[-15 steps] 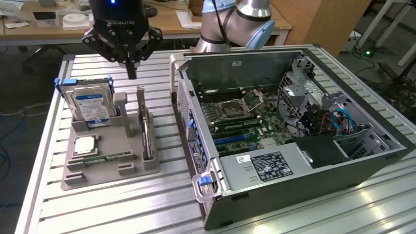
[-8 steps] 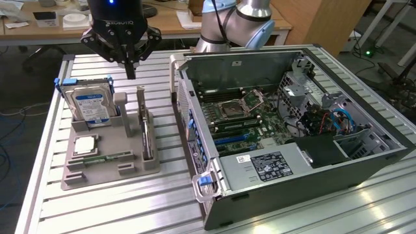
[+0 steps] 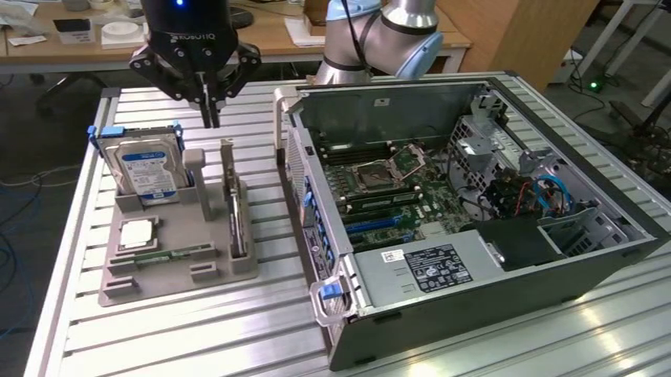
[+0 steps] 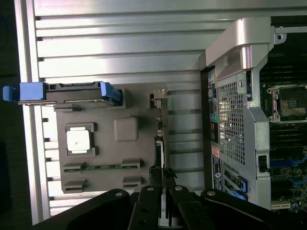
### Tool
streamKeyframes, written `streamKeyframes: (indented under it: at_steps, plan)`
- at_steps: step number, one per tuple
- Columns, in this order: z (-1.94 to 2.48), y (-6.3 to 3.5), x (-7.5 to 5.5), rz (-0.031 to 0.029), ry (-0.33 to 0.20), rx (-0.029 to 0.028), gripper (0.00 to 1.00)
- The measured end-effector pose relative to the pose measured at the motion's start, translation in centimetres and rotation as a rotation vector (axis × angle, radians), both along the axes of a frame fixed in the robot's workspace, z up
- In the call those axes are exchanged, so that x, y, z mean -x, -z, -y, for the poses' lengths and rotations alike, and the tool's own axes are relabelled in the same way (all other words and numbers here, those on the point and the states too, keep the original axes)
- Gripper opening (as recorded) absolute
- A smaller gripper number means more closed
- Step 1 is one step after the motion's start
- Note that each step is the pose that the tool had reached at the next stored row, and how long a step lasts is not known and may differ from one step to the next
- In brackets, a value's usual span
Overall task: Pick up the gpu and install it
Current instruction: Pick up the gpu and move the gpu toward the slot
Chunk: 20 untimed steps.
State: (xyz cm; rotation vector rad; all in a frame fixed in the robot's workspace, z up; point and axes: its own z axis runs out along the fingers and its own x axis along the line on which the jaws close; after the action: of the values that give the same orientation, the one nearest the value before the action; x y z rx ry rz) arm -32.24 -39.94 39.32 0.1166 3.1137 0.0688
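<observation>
Pincer (image 3: 210,118) closed, fingertips together, nothing between them; we see it hanging above far end of grey holder tray (image 3: 157,289), clear of everything. Gpu (image 3: 235,210) stands on edge in tray slot, on side nearest open computer case (image 3: 472,306), untouched. In wrist view we see gpu (image 4: 159,143) edge-on, directly in line with Pincer (image 4: 163,216). Hard drive (image 3: 147,169) upright in tray, at exterior view's left of gpu. Processor (image 3: 137,233) lies flat on tray, memory stick stands on edge in tray slots. Tray and case sit on ribbed aluminium table (image 3: 262,330)
</observation>
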Motion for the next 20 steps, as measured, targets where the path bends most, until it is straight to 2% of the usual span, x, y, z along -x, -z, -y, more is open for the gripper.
streamKeyframes:
  at_steps: [2,3,6,7,9,11,12,16,20]
  plan:
    - [0.00,0.00,0.00,0.0000,0.000,0.0000,0.23]
    - [0.00,0.00,0.00,0.0000,0.000,0.0000,0.23]
    - [0.00,0.00,0.00,0.0000,0.000,-0.0001,0.41]
    - [0.00,0.00,0.00,0.0000,0.000,0.0000,0.41]
    - [0.00,0.00,0.00,0.0000,0.000,0.0000,0.53]
    - [0.00,0.00,0.00,0.0000,0.000,0.0000,0.53]
    - [0.00,0.01,0.00,0.0000,-0.001,0.0000,0.59]
    - [0.16,0.09,0.00,0.0000,-0.024,-0.0001,0.59]
    - [0.63,0.38,0.00,-0.0001,-0.037,0.0000,0.59]
